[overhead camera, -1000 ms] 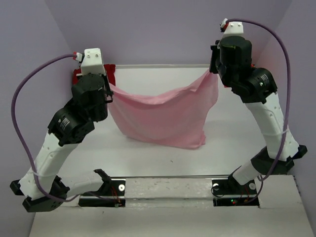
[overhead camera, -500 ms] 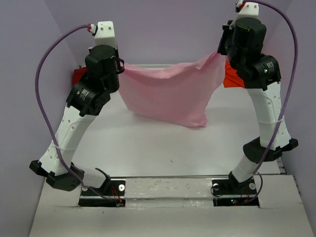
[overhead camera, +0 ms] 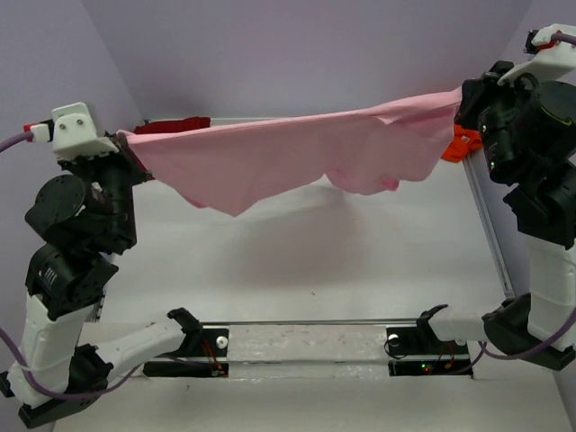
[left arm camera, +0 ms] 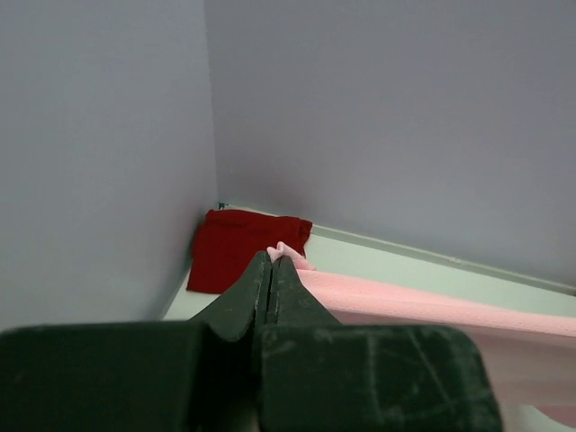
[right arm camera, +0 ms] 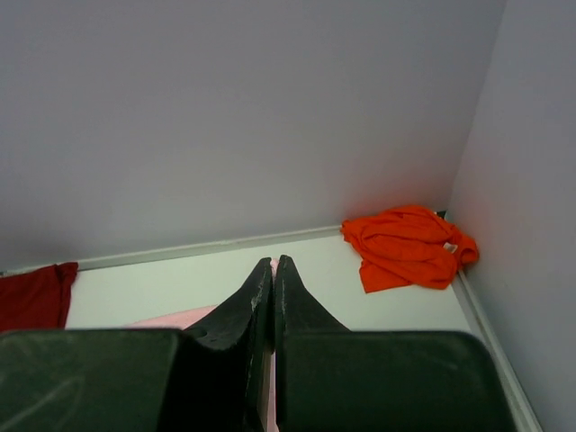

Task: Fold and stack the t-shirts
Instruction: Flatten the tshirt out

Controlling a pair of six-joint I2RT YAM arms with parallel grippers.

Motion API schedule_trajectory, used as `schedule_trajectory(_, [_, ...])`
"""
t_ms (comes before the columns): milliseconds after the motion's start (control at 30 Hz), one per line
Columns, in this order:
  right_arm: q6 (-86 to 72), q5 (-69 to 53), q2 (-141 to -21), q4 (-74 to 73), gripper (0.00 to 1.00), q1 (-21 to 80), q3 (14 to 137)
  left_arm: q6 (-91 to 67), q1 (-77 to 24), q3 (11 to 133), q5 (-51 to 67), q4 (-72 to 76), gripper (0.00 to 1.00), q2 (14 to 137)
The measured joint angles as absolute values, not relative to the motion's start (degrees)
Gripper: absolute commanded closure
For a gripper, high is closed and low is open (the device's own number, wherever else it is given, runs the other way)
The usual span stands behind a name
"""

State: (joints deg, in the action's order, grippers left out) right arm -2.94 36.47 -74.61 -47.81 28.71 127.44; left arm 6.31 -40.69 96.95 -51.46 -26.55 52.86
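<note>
The light pink t-shirt (overhead camera: pixel 297 153) hangs stretched in the air between both grippers, its lower edge sagging above the table. My left gripper (overhead camera: pixel 129 144) is shut on its left corner, seen in the left wrist view (left arm camera: pixel 274 258) with pink cloth (left arm camera: pixel 405 301) running right. My right gripper (overhead camera: pixel 461 101) is shut on its right corner; a sliver of pink (right arm camera: pixel 166 318) shows beside the closed gripper (right arm camera: pixel 274 263). The dark red t-shirt (left arm camera: pixel 241 248) lies folded in the far left corner (overhead camera: pixel 171 125). The bright orange t-shirt (right arm camera: pixel 408 246) lies crumpled in the far right corner (overhead camera: pixel 457 146).
Purple walls close in the white table (overhead camera: pixel 297 261) at the back and on both sides. A metal rail (overhead camera: pixel 306 340) with the arm bases runs along the near edge.
Both arms have swung outward and apart, pulling the pink t-shirt from a hanging drape into a wide stretched span, higher above the table.
</note>
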Motion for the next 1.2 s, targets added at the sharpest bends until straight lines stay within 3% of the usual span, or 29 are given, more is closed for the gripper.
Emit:
schedule_trajectory(333, [-2.8, 35.2, -62.8, -47.9, 1.00, 31.2, 119.5, -1.5, -41.2, 96.4, -45.4, -33.5, 1.00, 46.3])
schedule_trajectory(600, [-0.3, 37.5, -66.6, -45.9, 1.00, 33.1, 124.2, -0.4, -41.1, 102.1, -46.1, -32.5, 1.00, 54.1])
schedule_trajectory(933, [2.2, 40.2, -96.9, -43.3, 1.00, 31.9, 136.1, 1.4, -29.7, 103.9, -41.3, -25.9, 1.00, 73.6])
schedule_trajectory(1200, [1.1, 36.7, -102.8, -46.2, 1.00, 28.4, 136.8, 2.6, -28.5, 104.1, -37.8, -25.9, 1.00, 82.3])
